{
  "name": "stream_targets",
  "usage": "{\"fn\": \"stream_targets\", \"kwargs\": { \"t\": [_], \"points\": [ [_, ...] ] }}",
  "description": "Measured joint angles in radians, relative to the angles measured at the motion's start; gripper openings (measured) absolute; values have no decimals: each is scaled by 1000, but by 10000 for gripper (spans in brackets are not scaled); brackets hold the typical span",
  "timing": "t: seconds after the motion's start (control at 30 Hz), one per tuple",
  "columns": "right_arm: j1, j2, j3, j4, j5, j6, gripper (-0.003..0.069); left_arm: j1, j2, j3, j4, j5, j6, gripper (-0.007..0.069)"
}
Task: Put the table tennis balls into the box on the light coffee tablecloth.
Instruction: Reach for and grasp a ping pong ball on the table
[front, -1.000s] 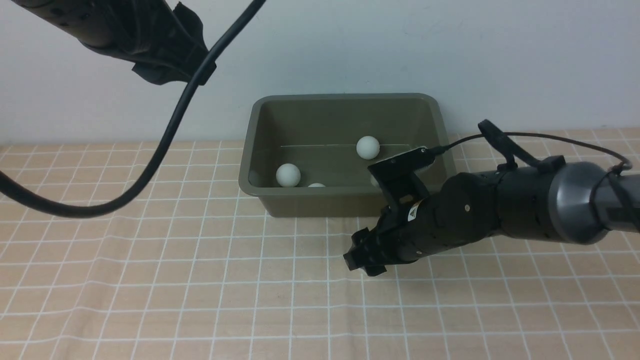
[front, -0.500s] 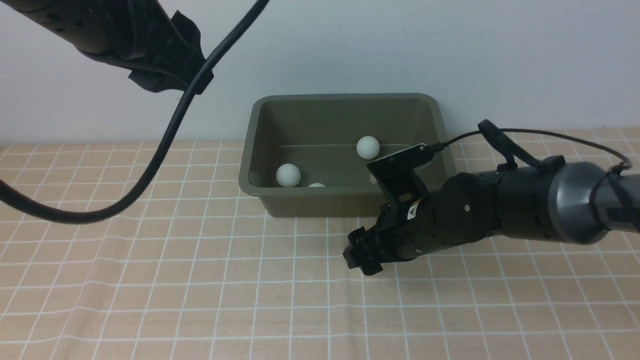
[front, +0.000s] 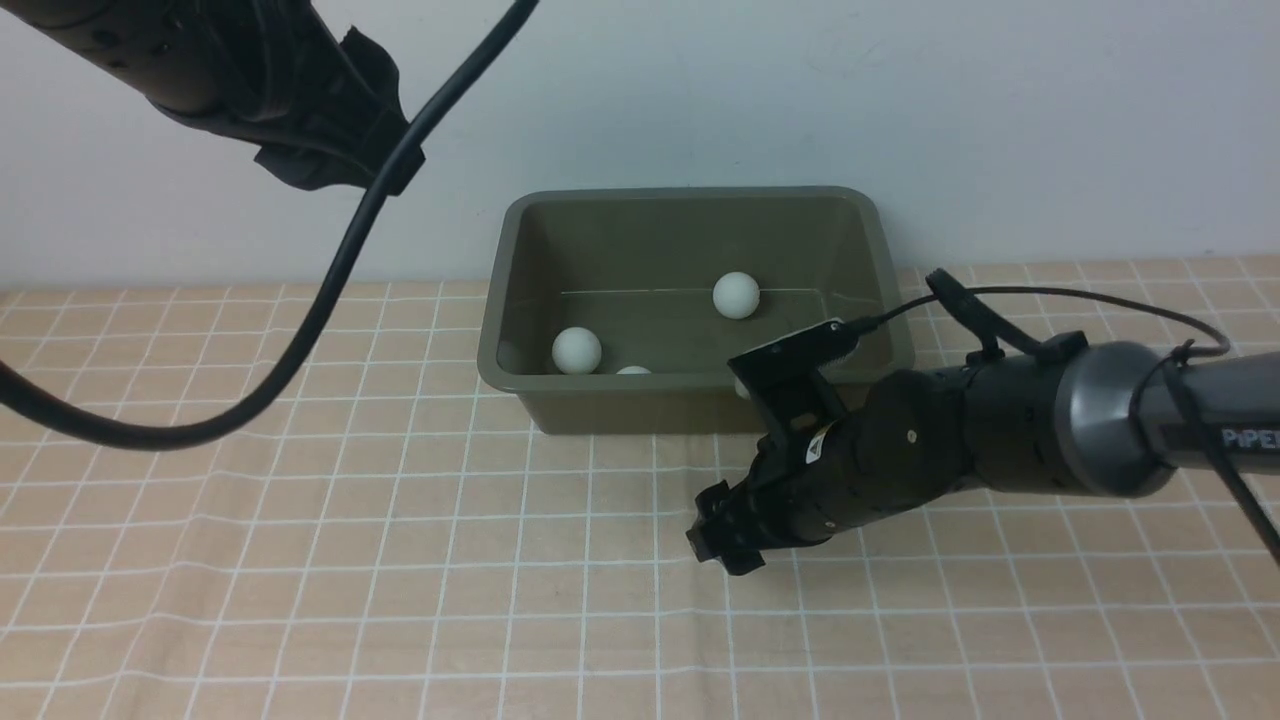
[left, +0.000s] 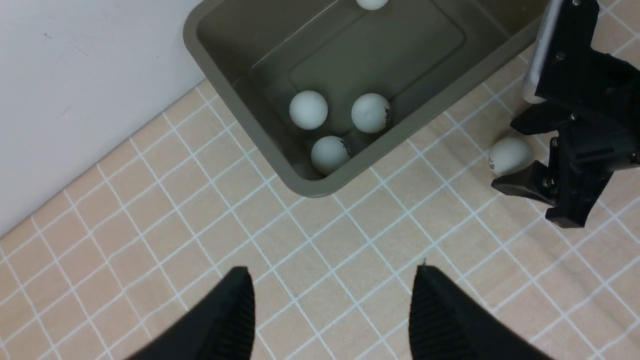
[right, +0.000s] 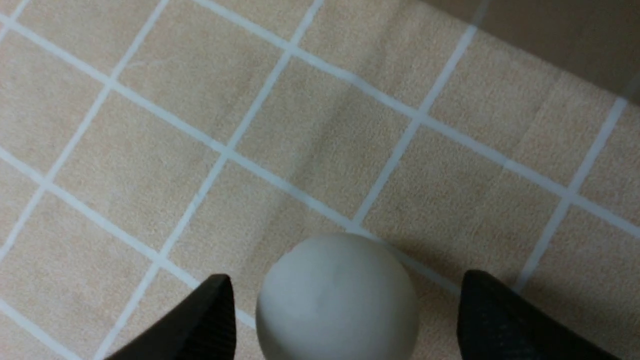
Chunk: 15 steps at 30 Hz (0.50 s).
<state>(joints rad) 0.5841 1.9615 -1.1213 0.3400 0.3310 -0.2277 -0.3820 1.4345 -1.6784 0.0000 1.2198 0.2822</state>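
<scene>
Plain pale grey-white wall (front: 1050, 120) w/ faint bluish tint, matte, runs full width of the front view, behind everything. A few tiny dark specks & marks on it, seen in left wrist view too. Wall's lower edge meets the back of the flat work surface (front: 330, 560) in a near-level line, approx. straight across. Light is soft, dim-ish & fairly even; wall a bit brighter at mid-height than near the base, esp. L side.
</scene>
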Motion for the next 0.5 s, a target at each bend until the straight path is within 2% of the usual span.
{"fn": "stream_targets", "kwargs": {
  "t": [0.07,0.17,0.3,0.5],
  "points": [
    [0,0,0,0,0,0,477,0,0,0,0,7,0,377],
    [0,0,0,0,0,-1,356,0,0,0,0,7,0,377],
    [0,-31,0,-20,17,-28,361,0,0,0,0,7,0,377],
    [0,-246,0,-70,82,-137,361,0,0,0,0,7,0,377]
  ]
}}
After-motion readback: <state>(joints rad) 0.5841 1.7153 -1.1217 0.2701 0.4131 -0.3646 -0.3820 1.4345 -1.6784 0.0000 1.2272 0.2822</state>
